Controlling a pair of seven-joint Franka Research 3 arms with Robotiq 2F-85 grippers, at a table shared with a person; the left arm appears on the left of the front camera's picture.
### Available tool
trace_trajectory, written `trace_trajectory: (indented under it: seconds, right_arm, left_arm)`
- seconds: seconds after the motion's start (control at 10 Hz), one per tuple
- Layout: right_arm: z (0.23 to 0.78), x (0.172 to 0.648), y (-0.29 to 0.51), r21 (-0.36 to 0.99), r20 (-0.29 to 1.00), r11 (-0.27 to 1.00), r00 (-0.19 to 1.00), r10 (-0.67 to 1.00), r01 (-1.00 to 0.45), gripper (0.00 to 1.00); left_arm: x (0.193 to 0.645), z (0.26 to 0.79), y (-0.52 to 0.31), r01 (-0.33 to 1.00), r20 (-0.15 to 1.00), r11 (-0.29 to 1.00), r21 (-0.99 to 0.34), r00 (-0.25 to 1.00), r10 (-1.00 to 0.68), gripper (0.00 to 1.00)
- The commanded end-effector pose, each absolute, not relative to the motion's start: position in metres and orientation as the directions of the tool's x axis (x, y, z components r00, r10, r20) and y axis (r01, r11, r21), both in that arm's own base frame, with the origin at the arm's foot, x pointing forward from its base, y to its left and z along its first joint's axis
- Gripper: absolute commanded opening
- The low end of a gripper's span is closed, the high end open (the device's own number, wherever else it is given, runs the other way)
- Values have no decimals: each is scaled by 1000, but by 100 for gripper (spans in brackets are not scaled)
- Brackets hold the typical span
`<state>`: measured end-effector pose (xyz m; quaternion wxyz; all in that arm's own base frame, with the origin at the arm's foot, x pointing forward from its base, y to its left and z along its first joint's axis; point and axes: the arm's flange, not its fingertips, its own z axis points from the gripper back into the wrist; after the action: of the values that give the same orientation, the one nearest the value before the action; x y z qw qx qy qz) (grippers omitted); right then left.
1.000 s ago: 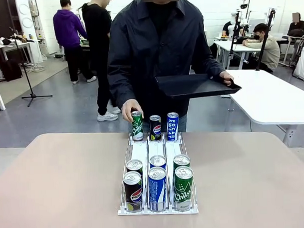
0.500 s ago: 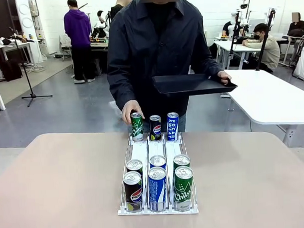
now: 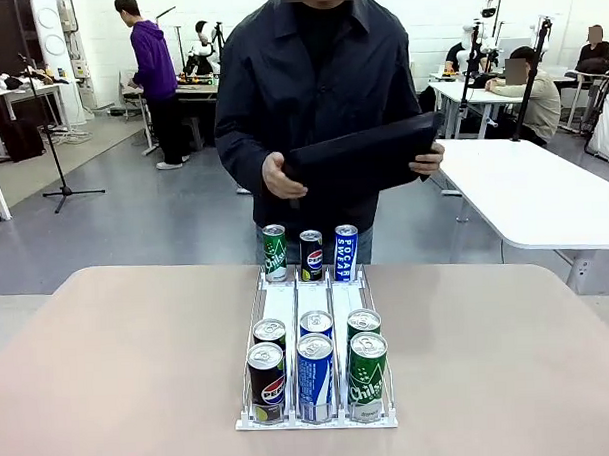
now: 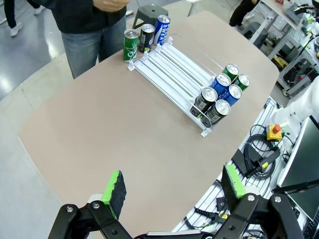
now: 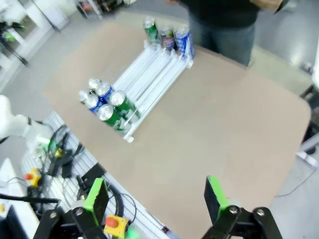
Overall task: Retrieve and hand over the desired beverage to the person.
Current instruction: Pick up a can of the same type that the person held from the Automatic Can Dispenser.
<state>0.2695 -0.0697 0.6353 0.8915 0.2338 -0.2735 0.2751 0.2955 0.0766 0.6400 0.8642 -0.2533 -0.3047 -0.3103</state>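
Retrieval has not begun. The left end effector (image 4: 173, 191) and the right end effector (image 5: 157, 199) hang high over the tabletop (image 3: 129, 364), both spread wide and empty. A white rack (image 3: 313, 298) holds six near cans, and three far cans (image 3: 310, 254) stand just behind it. The person (image 3: 320, 97) hugs a black tray (image 3: 362, 156). Next, one arm must descend on the wanted can; which can that is isn't evident.

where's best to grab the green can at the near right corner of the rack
Probably its upper half, above the front stop of the rack, coming from the robot's side or straight down. The green can stands upright with a second green can behind and a blue can close on its left, so its near and right sides are freest.
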Motion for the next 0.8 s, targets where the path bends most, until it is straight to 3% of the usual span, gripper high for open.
trace_trajectory:
  seconds: [0.0, 0.3, 0.5, 0.7]
  right_arm:
    - [627, 290, 38, 148, 427, 846, 805, 412, -512, 100]
    - [579, 311, 138, -52, 420, 948, 854, 306, -314, 100]
    - [558, 316, 174, -81, 422, 960, 864, 276, -267, 100]
    - [557, 312, 186, 2, 394, 955, 878, 273, -298, 100]
  left_arm:
    - [295, 640, 79, 707, 695, 664, -243, 604, -389, 100]
    - [295, 640, 79, 707, 695, 664, -243, 604, -389, 100]
    - [295, 640, 79, 707, 695, 664, -243, 604, -389, 100]
    - [295, 640, 79, 707, 695, 664, -243, 604, -389, 100]
